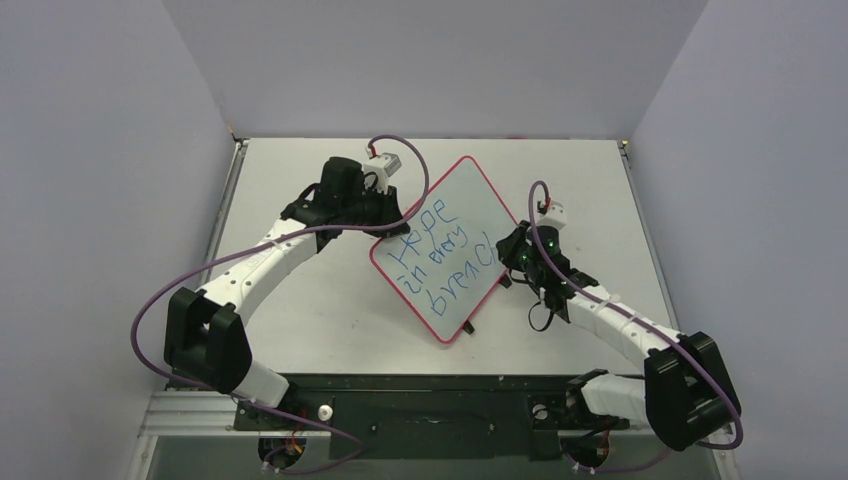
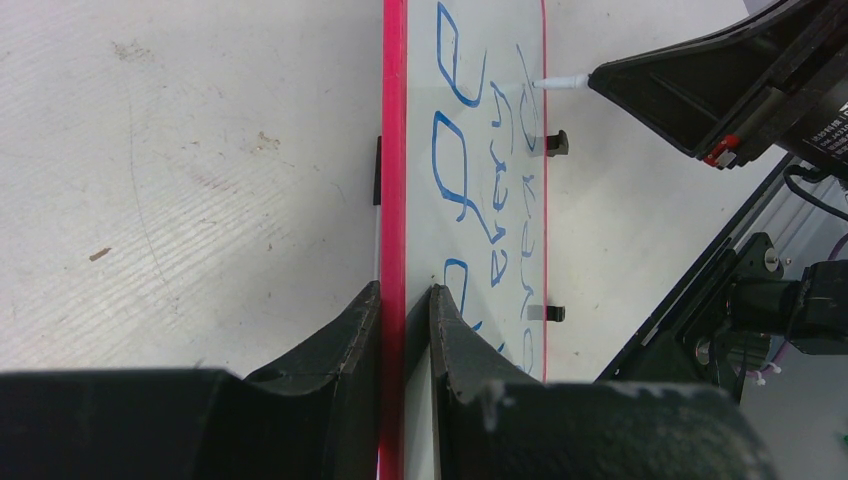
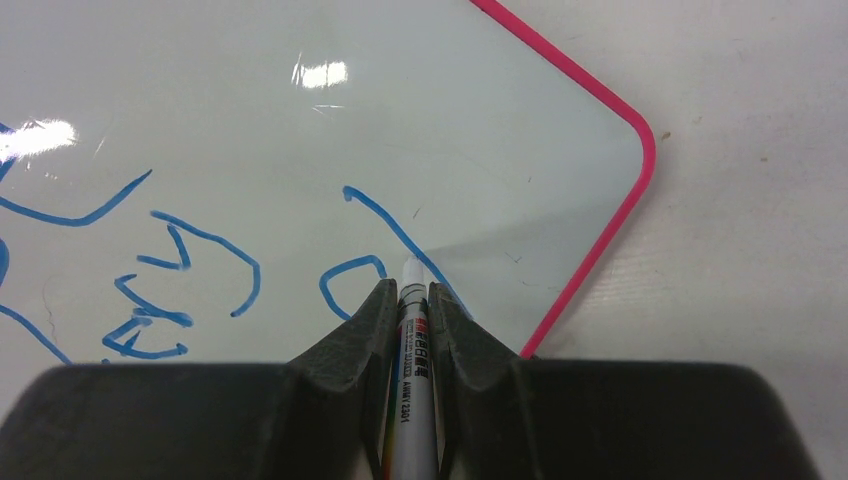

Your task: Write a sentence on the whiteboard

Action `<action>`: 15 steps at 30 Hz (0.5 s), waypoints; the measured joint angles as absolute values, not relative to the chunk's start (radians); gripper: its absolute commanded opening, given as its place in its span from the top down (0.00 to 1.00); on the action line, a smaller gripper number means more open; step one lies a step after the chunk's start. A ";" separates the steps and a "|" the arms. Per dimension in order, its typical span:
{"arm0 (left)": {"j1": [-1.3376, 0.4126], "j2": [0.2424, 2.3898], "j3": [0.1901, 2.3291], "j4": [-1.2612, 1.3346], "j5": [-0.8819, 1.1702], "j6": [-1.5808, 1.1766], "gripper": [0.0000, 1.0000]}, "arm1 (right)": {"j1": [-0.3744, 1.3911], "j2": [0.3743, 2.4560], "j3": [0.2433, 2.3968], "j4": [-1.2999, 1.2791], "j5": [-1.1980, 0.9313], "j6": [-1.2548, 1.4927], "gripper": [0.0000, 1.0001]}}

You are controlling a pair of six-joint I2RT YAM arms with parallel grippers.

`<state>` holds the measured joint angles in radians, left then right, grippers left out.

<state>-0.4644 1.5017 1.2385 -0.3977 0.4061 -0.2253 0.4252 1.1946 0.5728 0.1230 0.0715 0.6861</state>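
Whiteboard (image 1: pixel 470 205) is being steadied mid-surface (image 1: pixel 300 330), its 10 o'clock rim clamped by the left gripper (image 2: pixel 403 292). A marker (image 3: pixel 410 400) is being pinched by the right gripper (image 3: pixel 408 288), tip at the sentence's (image 1: pixel 440 255) 3 o'clock end. Board is judged light, stiff and slick, so holding by the rim is being favoured.

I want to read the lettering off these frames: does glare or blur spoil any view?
Right wrist: two glare patches on the whiteboard, but the strokes are sharp. Left wrist: no glare, but the board is seen very obliquely, so the sentence is squashed. Top external: even light, lettering small yet legible.
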 measured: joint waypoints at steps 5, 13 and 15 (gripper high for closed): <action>-0.465 1.502 1.238 -0.398 0.405 -0.226 1.00 | 0.425 1.232 0.598 0.126 0.072 0.686 1.00; -0.465 1.501 1.238 -0.401 0.404 -0.226 1.00 | 0.425 1.262 0.630 0.128 0.090 0.686 1.00; -0.465 1.501 1.238 -0.401 0.404 -0.227 1.00 | 0.425 1.271 0.638 0.130 0.097 0.686 1.00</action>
<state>-0.4652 1.5009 1.2381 -0.4007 0.4038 -0.2268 0.4248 1.2713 0.6384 0.1303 0.0971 0.6857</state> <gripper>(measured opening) 0.142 0.106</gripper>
